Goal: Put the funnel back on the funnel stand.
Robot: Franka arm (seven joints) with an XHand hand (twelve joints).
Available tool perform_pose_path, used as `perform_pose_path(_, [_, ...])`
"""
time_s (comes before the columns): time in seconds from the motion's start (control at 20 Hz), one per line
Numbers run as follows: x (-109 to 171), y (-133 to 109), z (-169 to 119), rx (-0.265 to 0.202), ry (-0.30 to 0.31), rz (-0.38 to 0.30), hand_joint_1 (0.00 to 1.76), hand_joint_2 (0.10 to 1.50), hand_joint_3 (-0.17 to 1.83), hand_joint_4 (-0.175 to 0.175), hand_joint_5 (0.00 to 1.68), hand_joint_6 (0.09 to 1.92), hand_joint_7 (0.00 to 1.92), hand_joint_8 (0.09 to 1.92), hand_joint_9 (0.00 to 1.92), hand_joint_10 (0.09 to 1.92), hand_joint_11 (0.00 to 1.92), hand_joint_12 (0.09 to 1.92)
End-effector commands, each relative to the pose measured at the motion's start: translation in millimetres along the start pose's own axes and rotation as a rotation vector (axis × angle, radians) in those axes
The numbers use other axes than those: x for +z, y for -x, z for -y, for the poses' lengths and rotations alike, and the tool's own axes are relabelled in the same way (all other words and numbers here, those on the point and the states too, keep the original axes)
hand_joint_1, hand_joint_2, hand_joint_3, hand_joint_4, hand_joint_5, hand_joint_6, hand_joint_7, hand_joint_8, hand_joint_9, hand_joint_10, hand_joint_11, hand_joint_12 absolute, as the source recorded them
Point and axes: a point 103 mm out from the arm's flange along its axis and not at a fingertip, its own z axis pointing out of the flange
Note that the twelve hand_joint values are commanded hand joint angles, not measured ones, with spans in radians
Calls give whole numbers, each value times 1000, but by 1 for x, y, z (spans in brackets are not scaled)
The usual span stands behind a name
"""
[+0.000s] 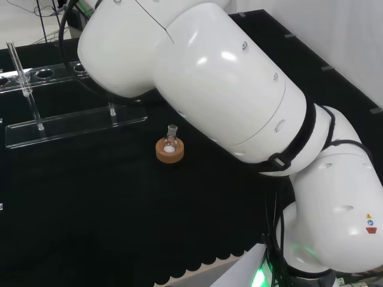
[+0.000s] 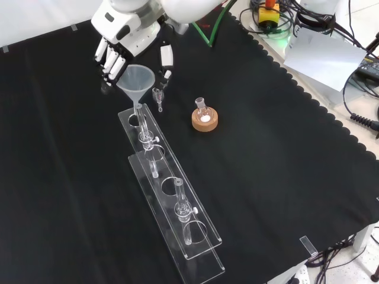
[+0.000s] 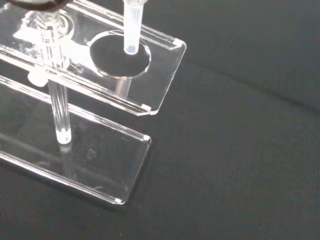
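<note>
On the black cloth of the bench [image 2: 284,177], the front view shows a long clear funnel stand [image 2: 204,239] running from the upper left toward the lower middle, an upper shelf with round holes over a base plate. At the stand's far end, the clear funnel [image 2: 137,78] is upright with its wide cone just under the hand [image 2: 121,38] and its stem reaching down toward the end hole of the shelf. The fingers [image 2: 109,59] hang beside the cone's left rim and the thumb [image 2: 167,56] stands to its right; they bracket the cone, but whether they actually touch it I cannot tell.

Seen from the wrist, the funnel's stem tip hangs just above the last round hole of the stand's shelf, not yet through it. In the neighbouring hole a glass tube [image 3: 56,95] already sits, passing down through the shelf to the base plate.

Farther along the stand in the front view, another glass piece with a side tap [image 2: 182,207] stands in a hole near the lower end. A small glass part [image 2: 158,96] lies on the cloth just right of the funnel.

To the right of the stand, apart from it, a small round-bottomed flask [image 2: 203,112] rests on a cork ring [image 2: 205,123]. Something white lies in the bottom of the flask, visible in the head view too.
</note>
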Motion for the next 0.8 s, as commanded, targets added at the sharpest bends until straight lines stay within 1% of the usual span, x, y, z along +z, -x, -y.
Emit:
perform_pose_path(0.05, [9,-3,-11,-12,-11,3,698,731,600,-68,530,214,496,666,925,482,555,1269])
perform_pose_path(0.5, [21,0,-15,-9,-38,12,698,730,599,-68,526,224,484,668,917,485,554,1270])
perform_pose_path(0.65, [25,1,-15,-9,-39,8,698,730,598,-68,524,228,480,669,914,486,554,1270])
perform_pose_path(0.8, [29,0,-16,-11,-41,10,697,731,595,-70,502,231,432,679,873,495,548,1271])
